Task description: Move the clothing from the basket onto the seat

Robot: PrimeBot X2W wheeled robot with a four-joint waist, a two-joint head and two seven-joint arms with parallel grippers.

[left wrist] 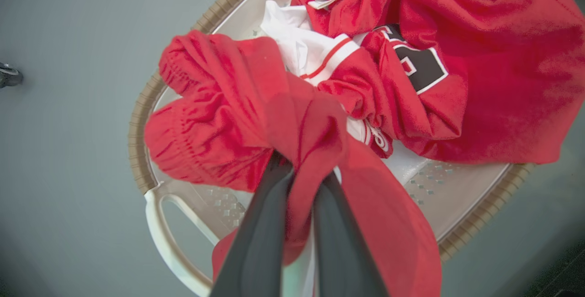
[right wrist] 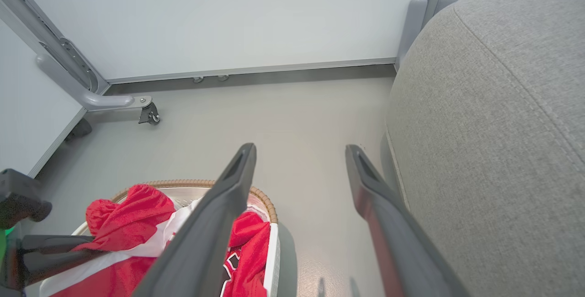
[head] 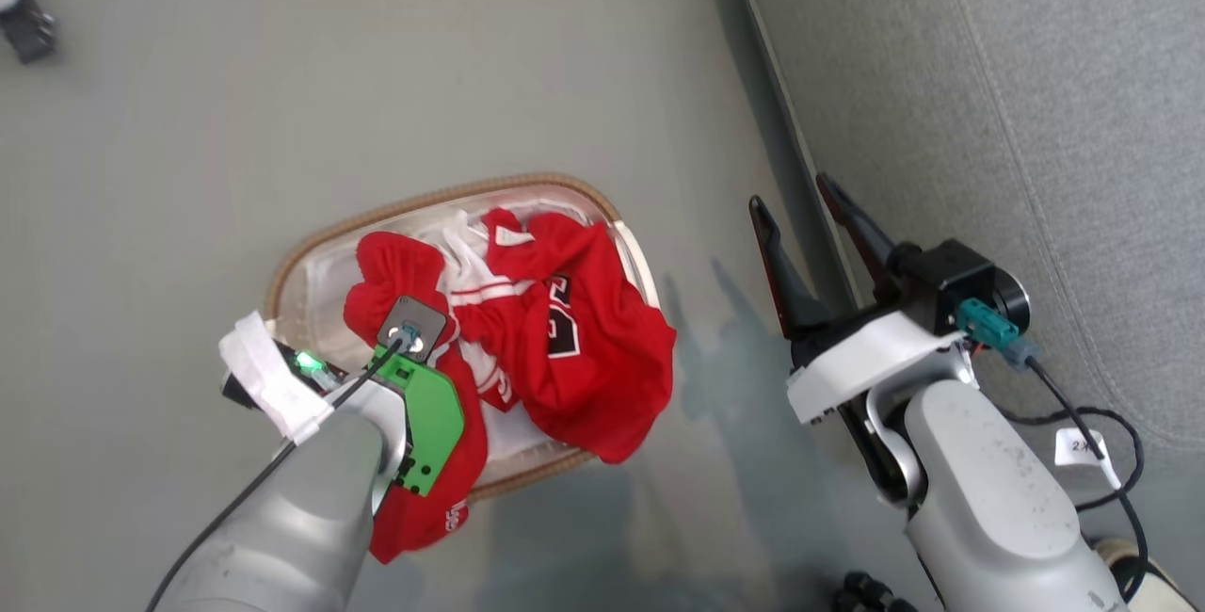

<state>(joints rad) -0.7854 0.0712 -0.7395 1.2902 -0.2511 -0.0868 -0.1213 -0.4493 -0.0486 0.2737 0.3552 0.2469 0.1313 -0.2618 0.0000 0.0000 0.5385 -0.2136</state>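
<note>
Bright red clothing (head: 565,330) with white trim fills the oval basket (head: 311,245), and one piece drapes over its near rim. A jersey with black-and-white numerals (left wrist: 457,82) lies on the right side. My left gripper (left wrist: 304,169) is shut on a bunched red garment (left wrist: 219,119) above the basket (left wrist: 137,141), with its tips buried in the cloth. My right gripper (head: 793,193) is open and holds nothing, hovering over the floor beside the edge of the grey seat (head: 1036,122). The seat (right wrist: 493,151) rises right of the right gripper (right wrist: 299,151).
Bare grey floor (head: 377,75) surrounds the basket. White wall panels (right wrist: 228,13) on a metal frame with a castor (right wrist: 150,114) stand beyond it. A dark object (head: 26,24) sits at the far left. A black cable (head: 1101,424) hangs by my right arm.
</note>
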